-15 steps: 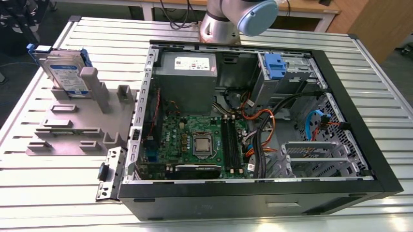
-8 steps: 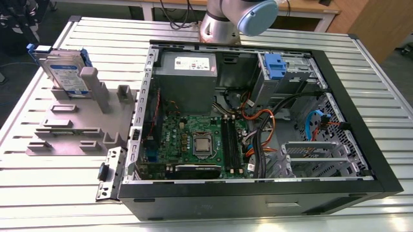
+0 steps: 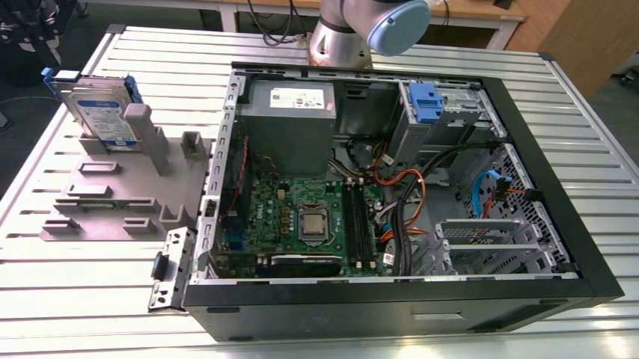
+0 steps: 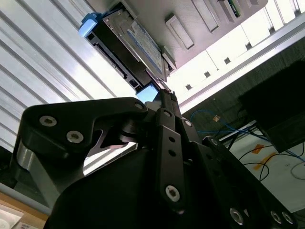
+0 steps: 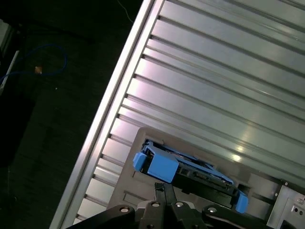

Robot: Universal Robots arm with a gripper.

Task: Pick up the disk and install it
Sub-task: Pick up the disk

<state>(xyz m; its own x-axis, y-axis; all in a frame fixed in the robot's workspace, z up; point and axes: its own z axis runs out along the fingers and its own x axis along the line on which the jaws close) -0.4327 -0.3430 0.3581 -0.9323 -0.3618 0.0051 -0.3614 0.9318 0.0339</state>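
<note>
The disk stands on edge in a slot of a grey holder at the exterior view's left, its white-and-blue label facing out and its blue bracket around it. In both wrist views the disk lies just beyond my gripper. The black fingers meet at their tips with nothing between them, and a gap separates them from the disk.
An open black computer case fills the table's middle and right, with a green motherboard, a grey power supply box and a drive bay with a blue latch. The table edge runs close to the holder, with dark floor beyond.
</note>
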